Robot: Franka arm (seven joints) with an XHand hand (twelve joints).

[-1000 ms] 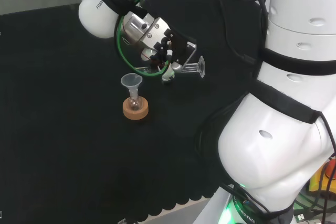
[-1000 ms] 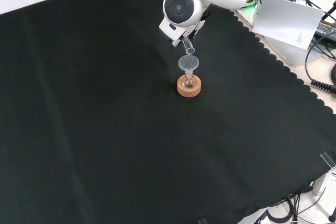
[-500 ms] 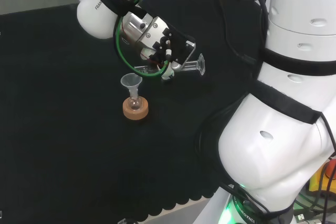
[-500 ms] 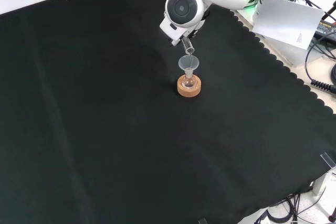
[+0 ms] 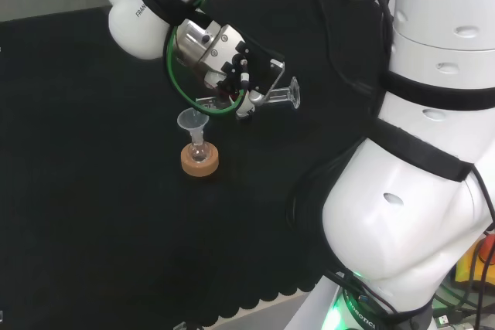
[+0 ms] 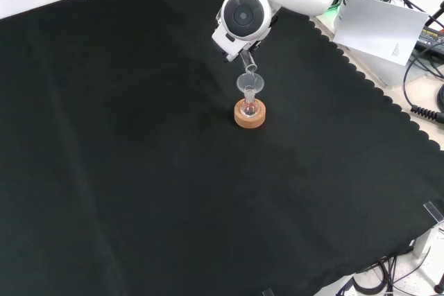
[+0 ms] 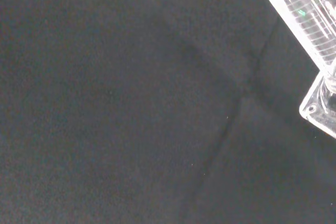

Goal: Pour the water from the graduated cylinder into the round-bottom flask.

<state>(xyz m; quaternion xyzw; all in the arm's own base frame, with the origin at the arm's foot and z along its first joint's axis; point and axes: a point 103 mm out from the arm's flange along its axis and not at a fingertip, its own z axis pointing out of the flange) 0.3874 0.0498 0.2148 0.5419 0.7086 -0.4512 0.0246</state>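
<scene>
Even, bright overhead light; the black cloth [image 6: 139, 171] swallows shadows, and the wrist view looks soft.

The hand [image 5: 246, 75] hangs above the cloth, turned sideways, fingers curled shut around something.

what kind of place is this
Probably a robotics lab set up for chemistry tasks: a bench under black cloth, a graduated cylinder in the robot's hand, and a funnel-topped round-bottom flask on a cork ring.
</scene>
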